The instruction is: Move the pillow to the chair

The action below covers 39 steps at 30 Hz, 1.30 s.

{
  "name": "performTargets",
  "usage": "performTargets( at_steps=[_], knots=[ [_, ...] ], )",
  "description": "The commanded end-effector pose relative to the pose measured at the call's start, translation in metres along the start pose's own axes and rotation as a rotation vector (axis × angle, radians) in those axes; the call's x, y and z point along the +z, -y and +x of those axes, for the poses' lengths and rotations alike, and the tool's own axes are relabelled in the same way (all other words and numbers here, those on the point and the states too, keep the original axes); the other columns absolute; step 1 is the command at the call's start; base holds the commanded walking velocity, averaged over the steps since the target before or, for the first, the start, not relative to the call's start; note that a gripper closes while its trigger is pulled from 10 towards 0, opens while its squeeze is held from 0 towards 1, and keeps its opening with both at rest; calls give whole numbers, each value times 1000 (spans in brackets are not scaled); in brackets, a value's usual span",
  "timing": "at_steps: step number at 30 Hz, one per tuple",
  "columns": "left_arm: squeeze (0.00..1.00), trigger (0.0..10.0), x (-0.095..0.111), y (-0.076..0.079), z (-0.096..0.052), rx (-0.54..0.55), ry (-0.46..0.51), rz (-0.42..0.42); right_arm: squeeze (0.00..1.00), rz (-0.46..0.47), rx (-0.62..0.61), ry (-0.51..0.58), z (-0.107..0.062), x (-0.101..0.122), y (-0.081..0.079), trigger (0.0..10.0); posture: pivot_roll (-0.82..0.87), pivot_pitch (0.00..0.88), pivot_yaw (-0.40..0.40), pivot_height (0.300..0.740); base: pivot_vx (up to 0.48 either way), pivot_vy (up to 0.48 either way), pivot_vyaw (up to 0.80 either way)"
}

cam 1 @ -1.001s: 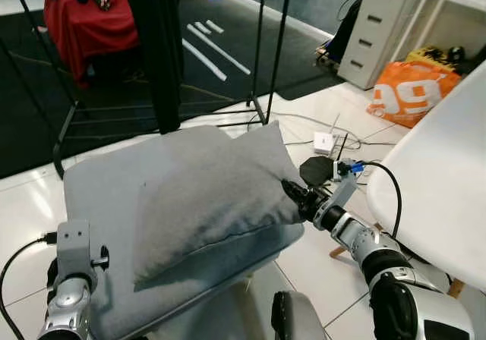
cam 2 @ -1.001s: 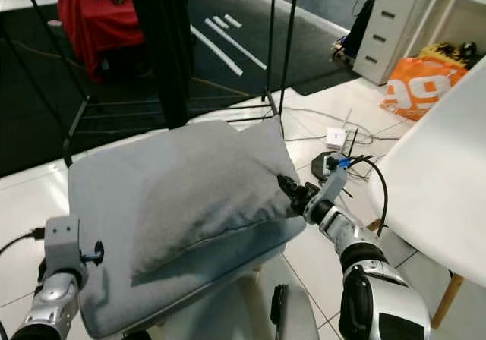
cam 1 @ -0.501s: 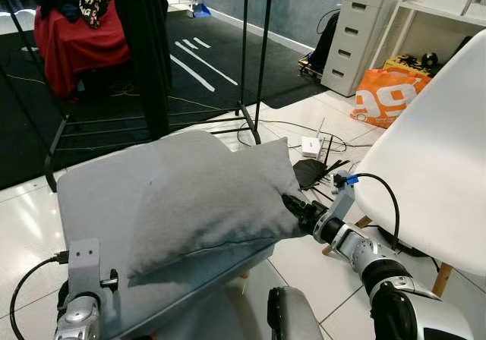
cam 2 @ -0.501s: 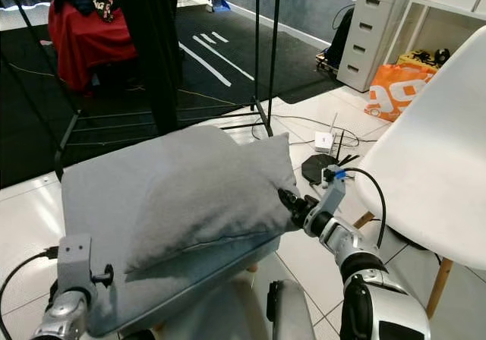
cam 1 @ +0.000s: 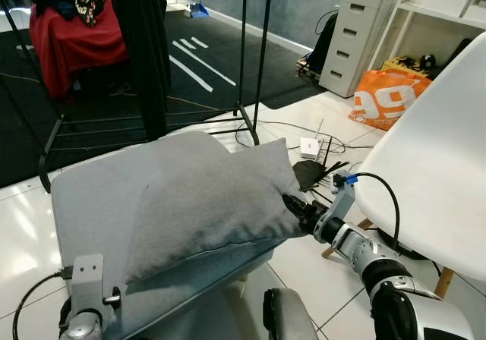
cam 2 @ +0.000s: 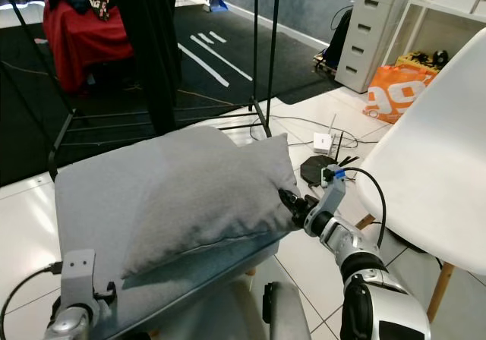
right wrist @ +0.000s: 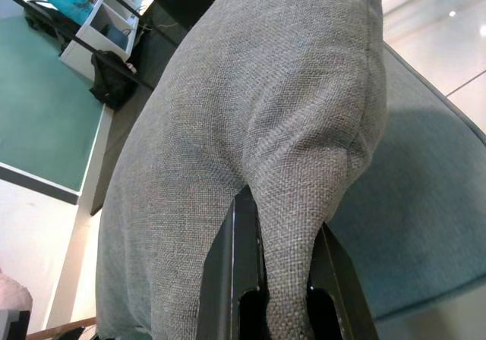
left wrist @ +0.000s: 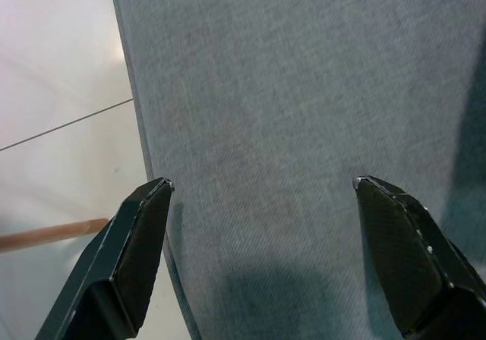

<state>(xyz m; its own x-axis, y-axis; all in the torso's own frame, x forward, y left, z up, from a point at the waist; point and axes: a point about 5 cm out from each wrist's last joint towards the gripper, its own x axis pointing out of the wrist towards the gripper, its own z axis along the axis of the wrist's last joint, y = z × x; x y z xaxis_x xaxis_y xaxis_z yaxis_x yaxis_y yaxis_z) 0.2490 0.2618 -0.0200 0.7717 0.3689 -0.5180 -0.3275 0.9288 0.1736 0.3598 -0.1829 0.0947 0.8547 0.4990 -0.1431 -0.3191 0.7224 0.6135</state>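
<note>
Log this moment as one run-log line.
stage: grasp | right tool: shut on pillow corner | left tool: open over grey seat | pillow: on grey seat | white chair: to robot's right

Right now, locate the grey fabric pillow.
The grey fabric pillow lies on a grey padded seat, centre of the head views, its corner pinched by the right gripper.

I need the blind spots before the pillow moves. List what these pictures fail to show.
- White chair: seat and top cut off by the eye views' edge.
- Right gripper: fingers' tips buried in the pillow corner.
- Gray cushioned seat: its legs hidden beneath it.
- Left gripper: fingers cut off by the wrist view's edge.
</note>
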Motion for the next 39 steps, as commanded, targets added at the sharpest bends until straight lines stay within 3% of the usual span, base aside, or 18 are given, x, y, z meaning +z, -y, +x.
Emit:
performTargets(
  at_steps=[1,16,18,21,28,39],
  knots=[
    [0,10000,-9,2,-3,-10,-30,11,0,-3,10,4,2,-1,-2,10000,-122,54,-42,510,0,0,0],
    [0,10000,-16,10,-4,-43,-74,75,0,1,-37,-34,-3,-15,5,10000,-124,61,-36,545,0,0,0],
    [0,10000,-16,10,-4,-43,-76,77,0,-24,-87,-36,-4,-15,8,10000,-123,64,-36,545,0,0,0],
    [0,10000,-16,10,-4,-40,-79,75,0,-9,-142,-9,-3,-10,10,10000,-123,67,-34,545,0,0,0],
    [0,10000,-15,9,-3,-38,-74,69,0,39,-145,48,0,15,7,10000,-130,82,-32,564,0,0,0],
    [0,10000,-14,10,-4,-40,-71,71,0,40,-156,48,-2,15,8,10000,-130,87,-33,593,0,0,0]
  ],
)
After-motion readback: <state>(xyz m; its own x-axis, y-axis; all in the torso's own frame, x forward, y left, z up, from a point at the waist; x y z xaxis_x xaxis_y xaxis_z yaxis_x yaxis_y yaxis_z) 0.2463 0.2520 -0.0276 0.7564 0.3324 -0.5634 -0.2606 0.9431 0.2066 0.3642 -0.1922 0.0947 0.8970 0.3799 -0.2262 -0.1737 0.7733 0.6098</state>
